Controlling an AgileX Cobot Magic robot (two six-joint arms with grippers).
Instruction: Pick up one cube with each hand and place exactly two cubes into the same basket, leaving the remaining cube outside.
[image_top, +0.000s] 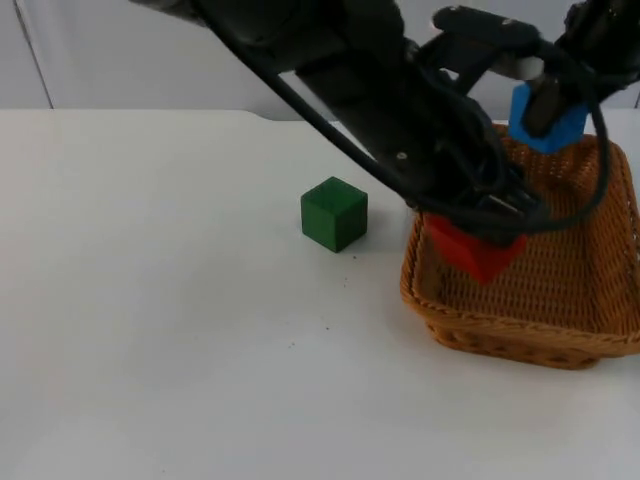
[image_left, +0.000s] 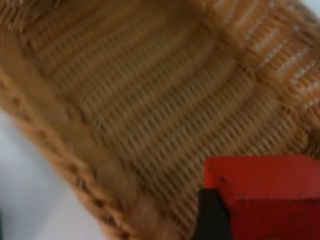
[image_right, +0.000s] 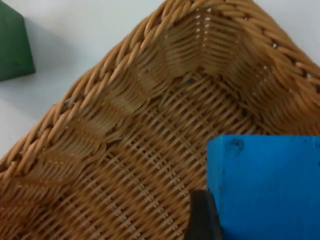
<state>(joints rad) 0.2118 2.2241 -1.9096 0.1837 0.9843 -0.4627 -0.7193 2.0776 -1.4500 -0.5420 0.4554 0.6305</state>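
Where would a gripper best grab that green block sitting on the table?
Probably from straight above, closing on two opposite flat side faces of the green block. It sits flat on the table with open space around it, apart from the basket, so its sides look free.

1. A rectangular woven wicker basket (image_top: 520, 335) is set on the white table at the right.
2. A red wooden cube (image_top: 478, 256) is held tilted above the basket's interior, near its left wall.
3. A blue wooden cube (image_top: 548, 127) is held above the basket's far rim.
4. A green wooden cube (image_top: 334, 213) is left on the table, just left of the basket.
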